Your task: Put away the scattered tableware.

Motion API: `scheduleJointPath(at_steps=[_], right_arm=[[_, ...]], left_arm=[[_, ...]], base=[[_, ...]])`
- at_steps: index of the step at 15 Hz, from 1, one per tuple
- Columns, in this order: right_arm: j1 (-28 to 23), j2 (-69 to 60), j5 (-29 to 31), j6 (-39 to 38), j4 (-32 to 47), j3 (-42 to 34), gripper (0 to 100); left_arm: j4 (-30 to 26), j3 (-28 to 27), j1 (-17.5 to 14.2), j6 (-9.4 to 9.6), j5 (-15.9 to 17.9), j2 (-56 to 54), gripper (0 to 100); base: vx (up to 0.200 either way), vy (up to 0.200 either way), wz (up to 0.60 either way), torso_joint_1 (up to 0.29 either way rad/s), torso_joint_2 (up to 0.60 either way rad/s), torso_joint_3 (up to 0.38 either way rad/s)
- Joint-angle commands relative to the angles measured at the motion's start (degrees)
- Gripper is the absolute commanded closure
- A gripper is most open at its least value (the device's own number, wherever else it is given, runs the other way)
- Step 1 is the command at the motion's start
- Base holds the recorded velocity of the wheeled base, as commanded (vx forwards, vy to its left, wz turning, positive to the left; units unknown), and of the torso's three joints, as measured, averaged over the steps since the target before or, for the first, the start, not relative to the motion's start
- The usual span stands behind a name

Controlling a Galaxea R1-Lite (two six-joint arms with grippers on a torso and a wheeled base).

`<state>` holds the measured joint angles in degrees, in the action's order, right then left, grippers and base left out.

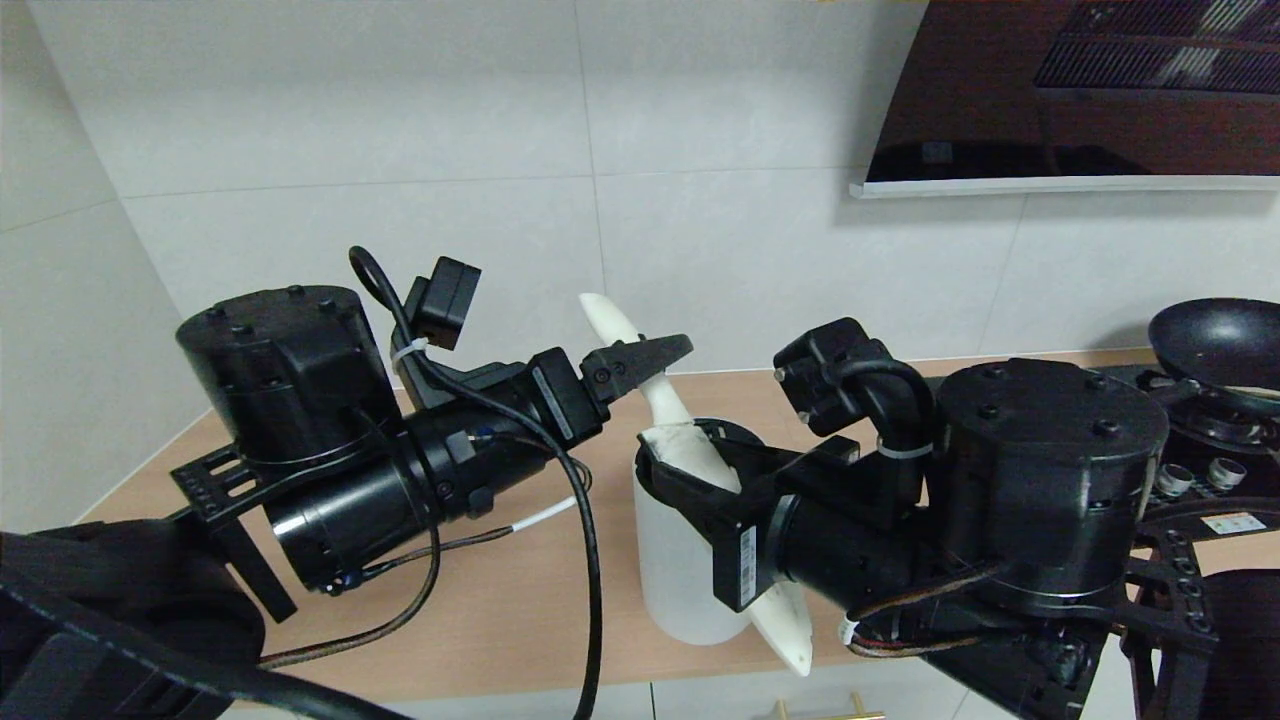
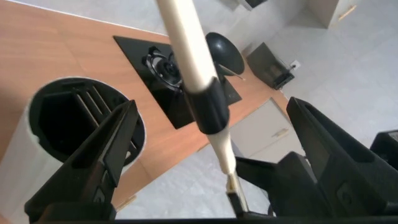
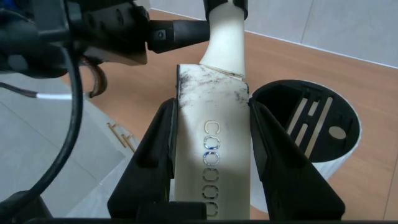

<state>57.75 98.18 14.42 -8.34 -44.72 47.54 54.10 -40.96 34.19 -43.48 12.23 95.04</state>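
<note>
A: Where is the spatula (image 1: 668,405)?

B: In the air near the white holder (image 1: 680,590), tilted. The right gripper (image 3: 211,109) clamps its flat blade. The left gripper (image 2: 211,109) stands spread, 1 finger on each side of the handle, not touching.

A: How will it handle?

B: Probably light, stiff and smooth. I would grip near the black band (image 2: 210,111).

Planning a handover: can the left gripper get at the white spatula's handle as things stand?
Probably yes. The left gripper is open, and the spatula handle runs between its fingers with nothing in the way. The right gripper clamps only the blade end, leaving the handle free.
</note>
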Motion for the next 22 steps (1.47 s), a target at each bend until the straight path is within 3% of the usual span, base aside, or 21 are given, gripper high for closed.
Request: scheduleJointPath(at_steps=[1,5,6,19,20,22], right_arm=[[0.1,0.1,0.0,0.0,0.0,-0.1,100],[0.3,0.1,0.0,-0.1,-0.1,-0.3,100],[0.3,0.1,0.0,-0.1,-0.1,-0.3,100],[0.3,-0.4,0.3,0.0,-2.1,-0.8,100],[0.3,-0.4,0.3,-0.1,-2.1,-0.8,0],[0.0,-0.6,0.2,-0.1,-2.4,-0.7,0]], left_arm=[[0.0,-0.1,0.0,-0.02,-0.4,-0.2,0],[0.1,0.0,0.0,-0.02,-0.6,-0.2,0],[0.2,0.0,0.0,-0.02,-0.6,-0.2,100],[-0.1,0.0,0.0,0.15,-0.6,-0.2,100],[-0.2,-0.1,0.0,0.24,-0.6,-0.2,100],[-0.3,-0.3,-0.1,0.42,-0.6,-0.3,100]], base=[[0.0,0.0,0.0,0.0,0.0,0.0],[0.0,0.0,0.0,0.0,0.0,0.0],[0.0,0.0,0.0,0.0,0.0,0.0],[0.0,0.0,0.0,0.0,0.0,0.0],[0.0,0.0,0.0,0.0,0.0,0.0],[0.0,0.0,0.0,0.0,0.0,0.0]])
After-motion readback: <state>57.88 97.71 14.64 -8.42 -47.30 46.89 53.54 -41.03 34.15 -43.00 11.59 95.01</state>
